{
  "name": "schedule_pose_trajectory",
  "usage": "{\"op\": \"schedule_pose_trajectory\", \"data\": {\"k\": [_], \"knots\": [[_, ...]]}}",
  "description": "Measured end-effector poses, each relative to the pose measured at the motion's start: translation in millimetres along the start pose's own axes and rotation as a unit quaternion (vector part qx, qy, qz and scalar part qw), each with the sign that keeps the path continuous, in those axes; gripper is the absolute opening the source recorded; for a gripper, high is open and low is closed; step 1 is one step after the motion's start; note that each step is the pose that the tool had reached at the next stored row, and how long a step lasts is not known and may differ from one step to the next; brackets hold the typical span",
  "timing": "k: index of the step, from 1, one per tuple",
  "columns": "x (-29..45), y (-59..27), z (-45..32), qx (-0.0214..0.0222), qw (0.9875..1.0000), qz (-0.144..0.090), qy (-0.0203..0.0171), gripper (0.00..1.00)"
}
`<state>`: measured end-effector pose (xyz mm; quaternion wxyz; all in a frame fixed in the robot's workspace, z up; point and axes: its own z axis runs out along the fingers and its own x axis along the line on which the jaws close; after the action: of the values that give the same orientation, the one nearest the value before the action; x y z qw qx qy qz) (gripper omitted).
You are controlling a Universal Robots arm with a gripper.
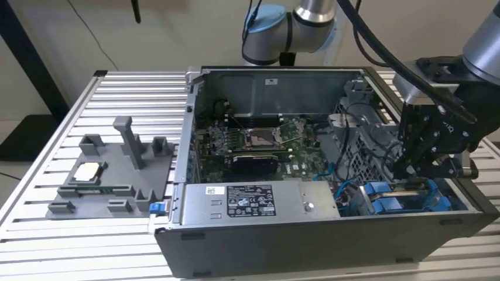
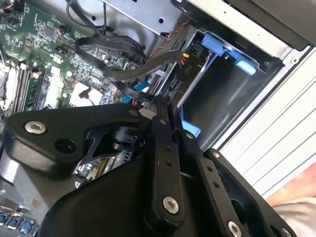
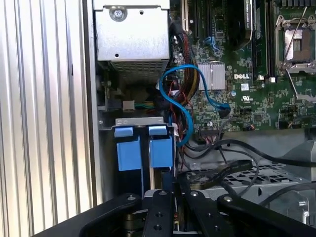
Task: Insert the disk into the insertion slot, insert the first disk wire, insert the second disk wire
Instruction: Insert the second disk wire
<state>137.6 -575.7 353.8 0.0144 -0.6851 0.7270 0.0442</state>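
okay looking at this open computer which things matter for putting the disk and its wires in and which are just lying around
Job:
disk with blue carrier, in the case corner
gripper right above it
black cable

Lying about:
grey fixture on the table
power supply box
blue cable

From my station I see print on four things. In the exterior view, a black-and-white label (image 1: 250, 202) lies on the silver power-supply box (image 1: 305, 202), at six o'clock from the motherboard (image 1: 258, 140); a small white sticker (image 1: 271, 81) sits at twelve o'clock on the case's wall. The first wrist view shows white lettering (image 3: 241, 76) on the motherboard. The second wrist view shows a marked black connector (image 2: 190, 74). I leave the wording unread.
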Motion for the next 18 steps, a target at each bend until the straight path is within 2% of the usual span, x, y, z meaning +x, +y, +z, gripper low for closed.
{"op": "schedule_pose_trajectory", "data": {"k": [7, 10, 14, 18], "knots": [[2.8, -6.3, 4.4, 0.0010, 1.0000, -0.002, -0.0008, 0.16], [2.8, -8.7, 5.7, 0.0014, 1.0000, -0.004, -0.0025, 0.16], [2.7, -12.0, 7.1, 0.0019, 0.9999, -0.008, -0.0067, 0.16], [2.9, -12.6, 10.4, 0.0038, 0.9999, -0.009, -0.0074, 0.16]]}}
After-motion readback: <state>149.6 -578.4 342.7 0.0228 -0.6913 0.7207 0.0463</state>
